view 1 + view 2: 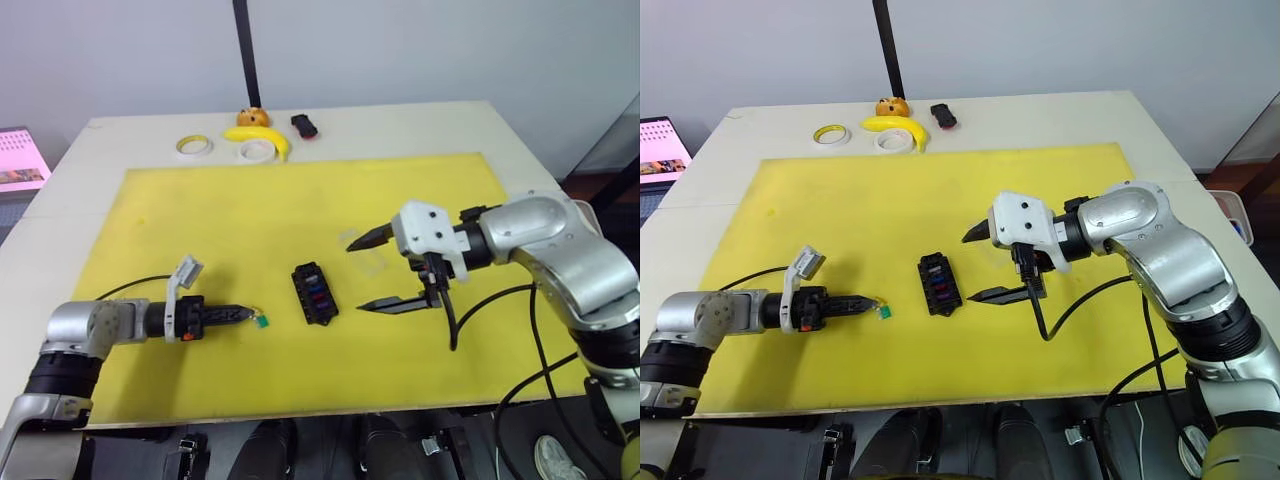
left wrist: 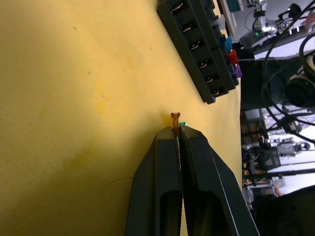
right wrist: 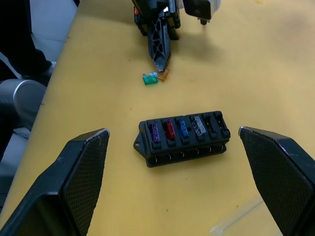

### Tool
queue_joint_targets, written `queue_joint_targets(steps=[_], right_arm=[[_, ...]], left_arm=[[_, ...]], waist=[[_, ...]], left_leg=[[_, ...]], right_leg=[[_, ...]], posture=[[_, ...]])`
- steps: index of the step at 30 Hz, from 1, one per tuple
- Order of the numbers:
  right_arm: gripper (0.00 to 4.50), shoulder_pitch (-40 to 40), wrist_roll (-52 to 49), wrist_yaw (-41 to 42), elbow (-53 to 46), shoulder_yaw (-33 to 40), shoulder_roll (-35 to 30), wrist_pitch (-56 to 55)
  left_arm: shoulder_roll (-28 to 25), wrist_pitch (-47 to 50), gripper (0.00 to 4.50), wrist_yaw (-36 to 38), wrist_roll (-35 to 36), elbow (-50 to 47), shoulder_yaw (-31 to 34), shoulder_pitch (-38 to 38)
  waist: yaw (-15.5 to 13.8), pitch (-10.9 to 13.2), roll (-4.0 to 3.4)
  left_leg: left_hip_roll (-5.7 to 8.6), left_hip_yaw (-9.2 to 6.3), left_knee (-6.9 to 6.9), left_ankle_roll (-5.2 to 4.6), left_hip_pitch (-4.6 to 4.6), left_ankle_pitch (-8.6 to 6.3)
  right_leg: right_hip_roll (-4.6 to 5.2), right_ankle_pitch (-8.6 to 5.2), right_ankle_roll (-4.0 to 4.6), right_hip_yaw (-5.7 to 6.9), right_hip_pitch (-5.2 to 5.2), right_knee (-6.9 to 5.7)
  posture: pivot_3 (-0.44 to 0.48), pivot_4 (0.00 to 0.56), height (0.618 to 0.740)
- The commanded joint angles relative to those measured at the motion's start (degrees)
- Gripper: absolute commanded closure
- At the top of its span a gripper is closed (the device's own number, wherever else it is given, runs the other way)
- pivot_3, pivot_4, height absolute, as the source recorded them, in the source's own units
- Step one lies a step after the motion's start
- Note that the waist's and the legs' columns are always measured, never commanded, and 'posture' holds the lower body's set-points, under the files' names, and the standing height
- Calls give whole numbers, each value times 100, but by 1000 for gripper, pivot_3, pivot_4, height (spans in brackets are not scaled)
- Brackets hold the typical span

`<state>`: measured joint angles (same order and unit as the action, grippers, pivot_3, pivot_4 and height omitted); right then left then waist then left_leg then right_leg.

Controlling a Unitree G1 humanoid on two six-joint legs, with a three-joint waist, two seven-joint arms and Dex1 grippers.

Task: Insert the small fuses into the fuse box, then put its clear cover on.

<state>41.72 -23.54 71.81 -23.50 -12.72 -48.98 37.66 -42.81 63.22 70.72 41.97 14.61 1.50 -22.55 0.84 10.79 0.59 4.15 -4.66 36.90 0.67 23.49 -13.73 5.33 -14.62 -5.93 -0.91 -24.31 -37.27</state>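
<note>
The left end effector [image 1: 243, 313], clenched on an orange fuse [image 2: 174, 118], is pointing toward the fuse box [image 1: 314, 292] just beyond; the right end effector [image 1: 372, 270] is hanging released.

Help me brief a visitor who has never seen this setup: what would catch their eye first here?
Probably the black fuse box mid-mat, with purple, red, blue and grey fuses already seated in one row. Next, the left gripper, jaws shut on an orange fuse, with a green fuse lying on the yellow mat beside its tip. The right gripper hangs wide open on the box's other side, near the clear cover.
</note>
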Motion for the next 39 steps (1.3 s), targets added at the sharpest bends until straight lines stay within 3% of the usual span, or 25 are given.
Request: queue_joint_targets(steps=[1,8,14,17,19,39], right_arm=[[0,54,-203,-48,-168,116,39,165],[0,628,-1064,-486,366,119,776,1896],[0,1564,-1471,-939,1180,120,1583,3057],[927,1794,-1548,-1014,1334,65,1747,3235],[1839,1883,-1573,-1045,1398,54,1798,3297],[1839,2112,-1781,-1211,1436,-158,1977,3481]], left_arm=[[-269,-24,4469,-126,175,-243,607,-66],[-445,170,4469,-263,970,-1626,1337,-363],[-310,-15,4469,-427,1261,-2627,1087,-896],[-249,-242,4500,-415,1164,-2824,880,-962],[-219,-369,4500,-439,1092,-2830,782,-971],[-228,-742,4500,-403,996,-2740,519,-975]], waist=[[10,2,3],[-8,4,8],[-6,4,8],[-4,4,8],[10,4,8],[19,4,8]], left_leg=[[-1,0,0,0,0,0],[1,0,0,0,3,0],[4,-1,-2,0,4,0],[4,0,-5,1,5,0],[4,0,-5,1,4,0],[3,0,-4,2,4,1]], right_leg=[[0,0,0,0,-1,-1],[5,0,0,-2,-2,2],[4,1,1,-1,-3,4],[1,1,1,-1,-6,5],[0,1,1,-1,-7,3],[-8,1,0,0,-9,-2]], posture=[[0,150,740],[0,150,740],[0,150,740],[0,150,740],[0,150,740],[0,150,740]])
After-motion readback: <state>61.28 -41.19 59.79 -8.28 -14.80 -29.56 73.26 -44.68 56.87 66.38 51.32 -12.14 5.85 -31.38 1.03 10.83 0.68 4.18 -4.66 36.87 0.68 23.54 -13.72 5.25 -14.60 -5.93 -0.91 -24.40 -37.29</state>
